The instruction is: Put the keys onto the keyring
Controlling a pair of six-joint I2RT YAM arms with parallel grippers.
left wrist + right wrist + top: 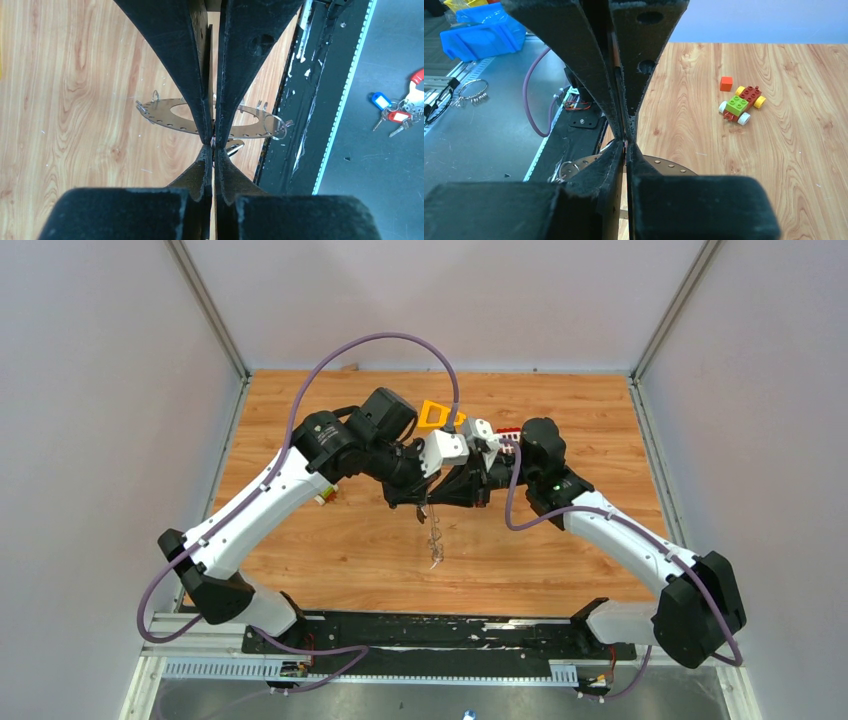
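Note:
The keyring (436,540), a thin grey disc with small holes round its rim, hangs edge-on under the two grippers at mid-table. In the left wrist view the keyring (165,114) lies behind the fingertips, a small wire loop (278,126) on its rim. My left gripper (214,148) is shut at the ring's near rim. The right gripper's fingers (192,75) come down from the top and meet it tip to tip. My right gripper (626,145) is pressed shut just above the keyring (669,164), a tiny sliver between its tips. A shiny metal bit (233,146) sits beside the tips. No key shows clearly between the tips.
An orange triangular frame (436,414) and a red block (508,430) lie behind the grippers. A toy brick car (740,104) and an orange cube (725,83) sit on the wood. The black base rail (430,630) runs along the near edge. Tagged keys (397,112) lie off the table.

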